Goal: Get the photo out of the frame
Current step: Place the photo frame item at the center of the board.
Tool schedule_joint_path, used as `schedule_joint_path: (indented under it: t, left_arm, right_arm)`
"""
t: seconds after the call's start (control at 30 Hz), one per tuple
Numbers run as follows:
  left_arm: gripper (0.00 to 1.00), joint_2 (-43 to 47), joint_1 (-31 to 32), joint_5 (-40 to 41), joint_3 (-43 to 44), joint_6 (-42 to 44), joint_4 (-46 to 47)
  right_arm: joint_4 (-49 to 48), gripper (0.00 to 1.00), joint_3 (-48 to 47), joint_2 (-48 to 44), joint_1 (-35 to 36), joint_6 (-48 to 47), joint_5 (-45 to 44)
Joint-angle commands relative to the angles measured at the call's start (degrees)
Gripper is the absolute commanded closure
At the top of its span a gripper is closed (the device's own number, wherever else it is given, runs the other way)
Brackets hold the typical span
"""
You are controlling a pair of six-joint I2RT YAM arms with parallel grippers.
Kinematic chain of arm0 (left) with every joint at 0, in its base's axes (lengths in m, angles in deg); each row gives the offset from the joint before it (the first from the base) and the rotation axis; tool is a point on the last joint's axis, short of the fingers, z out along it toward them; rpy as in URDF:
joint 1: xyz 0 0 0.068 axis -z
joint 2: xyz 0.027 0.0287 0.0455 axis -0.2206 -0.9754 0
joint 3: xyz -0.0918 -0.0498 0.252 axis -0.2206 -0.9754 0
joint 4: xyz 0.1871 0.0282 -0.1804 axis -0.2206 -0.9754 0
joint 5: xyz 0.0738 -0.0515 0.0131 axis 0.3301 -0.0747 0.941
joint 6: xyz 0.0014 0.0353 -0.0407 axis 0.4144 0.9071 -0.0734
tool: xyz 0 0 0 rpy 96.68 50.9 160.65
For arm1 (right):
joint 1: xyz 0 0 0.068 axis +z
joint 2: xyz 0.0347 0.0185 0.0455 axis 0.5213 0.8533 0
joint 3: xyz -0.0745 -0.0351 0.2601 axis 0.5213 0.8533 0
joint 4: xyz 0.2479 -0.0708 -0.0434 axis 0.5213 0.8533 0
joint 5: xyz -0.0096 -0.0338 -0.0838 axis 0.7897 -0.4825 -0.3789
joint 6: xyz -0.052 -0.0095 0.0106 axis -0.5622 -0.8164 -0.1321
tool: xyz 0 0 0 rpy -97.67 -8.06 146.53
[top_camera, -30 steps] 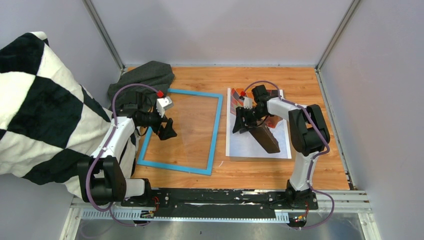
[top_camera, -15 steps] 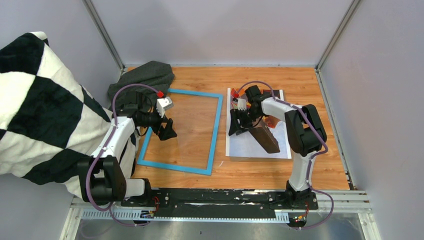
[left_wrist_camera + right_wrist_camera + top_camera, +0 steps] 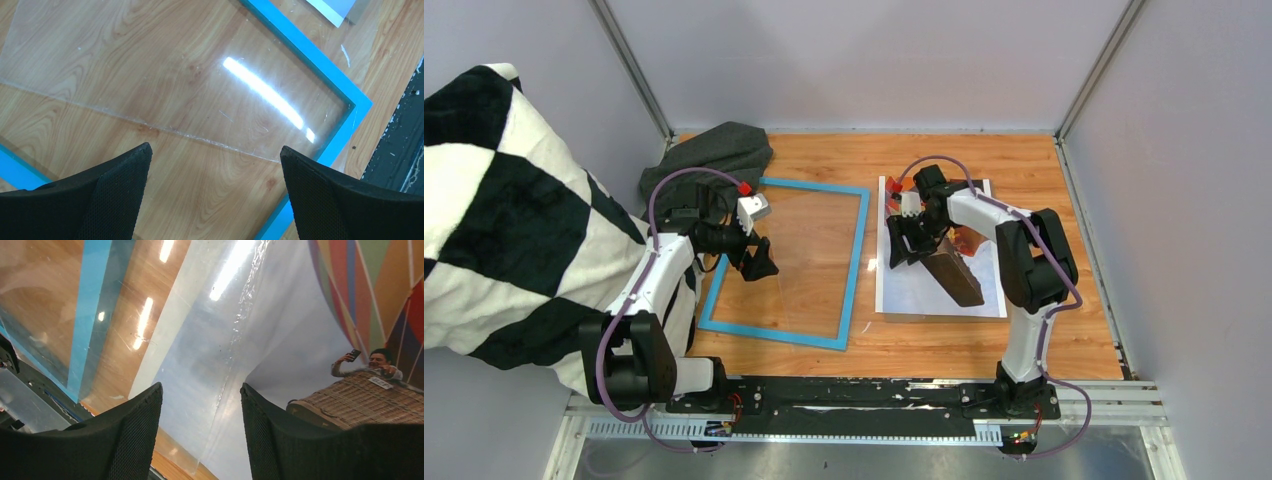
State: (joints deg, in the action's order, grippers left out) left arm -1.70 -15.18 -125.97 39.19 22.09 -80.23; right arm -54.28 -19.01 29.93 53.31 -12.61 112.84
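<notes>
My left pincer [image 3: 759, 265] hangs released, its fingers spread wide, over the lower left part of the frame [image 3: 814, 186], left of centre in the overhead view. The frame lies flat on the wooden table [image 3: 1024, 170], blue side up. A clear pane [image 3: 809, 250] sits inside it, and its ragged edge crosses just ahead of my left fingertips in the left wrist view.

The photo [image 3: 924, 290] is out of the frame. It lies flat on the table right of centre, just beside the frame's right rail but apart from it. My right pincer [image 3: 902, 245] sits low over the photo's upper left part. Its fingers are parted with nothing gripped between them, and through the gap I see pale sky and glare. The balloon's basket shows at the lower right of the right wrist view.

A grey cloth [image 3: 714, 150] is bunched at the frame's upper left corner
</notes>
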Motion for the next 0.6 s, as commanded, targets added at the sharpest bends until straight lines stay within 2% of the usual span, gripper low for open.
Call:
schedule_joint_path:
  t: [0.0,0.3,0.57]
  left_arm:
    - [0.00,-0.30,-0.23,-1.50,-0.17,1.15,-0.94]
    - [0.00,-0.60,-0.21,-1.49,-0.17,1.24,-1.00]
    - [0.00,-0.72,-0.24,-1.41,-0.17,1.32,-0.98]
  right_arm:
    - [2.66,0.39,-0.89,-0.85,0.78,-1.48,-1.99]
    - [2.54,0.39,-0.89,0.09,0.95,-1.47,0.99]
    - [2.48,0.39,-1.20,0.00,3.84,-2.92,3.29]
